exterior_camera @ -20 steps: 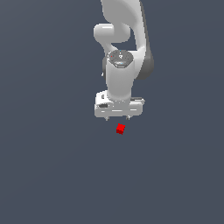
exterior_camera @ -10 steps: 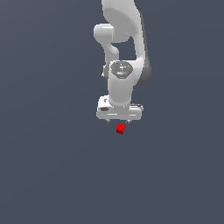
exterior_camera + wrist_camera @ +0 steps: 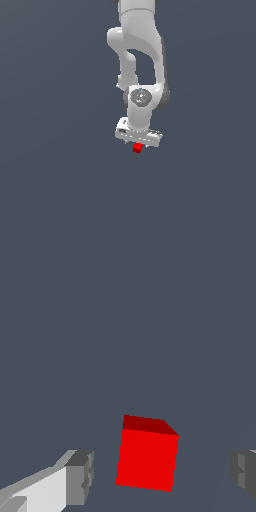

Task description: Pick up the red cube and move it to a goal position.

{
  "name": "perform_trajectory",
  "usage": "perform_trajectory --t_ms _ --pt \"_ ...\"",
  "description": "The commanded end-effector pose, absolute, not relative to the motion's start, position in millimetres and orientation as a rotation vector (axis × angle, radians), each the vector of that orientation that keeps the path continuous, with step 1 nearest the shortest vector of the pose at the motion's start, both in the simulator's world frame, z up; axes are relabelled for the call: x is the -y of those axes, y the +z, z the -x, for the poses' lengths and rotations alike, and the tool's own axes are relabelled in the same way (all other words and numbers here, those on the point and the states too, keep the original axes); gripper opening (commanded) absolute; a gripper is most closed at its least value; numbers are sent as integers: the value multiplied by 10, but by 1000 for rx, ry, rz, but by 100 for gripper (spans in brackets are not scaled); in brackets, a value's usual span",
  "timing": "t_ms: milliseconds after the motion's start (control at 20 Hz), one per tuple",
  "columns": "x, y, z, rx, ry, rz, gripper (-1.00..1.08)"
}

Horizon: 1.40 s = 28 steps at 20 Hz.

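White robot hand low over the small bright red cube on a plain slate-grey bench.

Flat, uniform slate-grey bench [image 3: 55,190] all round, no seams, walls or edges showing in either view. No writing or labels readable anywhere. The white robot hand [image 3: 138,144] sits right above the small bright red cube [image 3: 137,148], which peeks out just beneath it in the exterior view. Wrist view: the red cube [image 3: 147,454] rests between the grey fingertips [image 3: 80,477], gaps on both sides, so the hand's fingers stand apart, touching nothing. Bare surface on every side.
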<state>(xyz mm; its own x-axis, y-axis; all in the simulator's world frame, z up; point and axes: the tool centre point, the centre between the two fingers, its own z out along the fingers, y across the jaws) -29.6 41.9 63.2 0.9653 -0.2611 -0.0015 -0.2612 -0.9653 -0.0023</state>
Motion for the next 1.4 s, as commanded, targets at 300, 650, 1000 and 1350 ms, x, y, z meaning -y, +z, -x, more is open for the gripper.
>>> perform_trajectory --t_ms 300,650,1000,1350 --pt "-485 259 352 -584 -1 3088 100" --pt "-499 200 354 -610 0 3082 -100" --pt "-499 200 354 -610 0 3082 -100" --pt "-497 264 363 -609 -1 3082 -100"
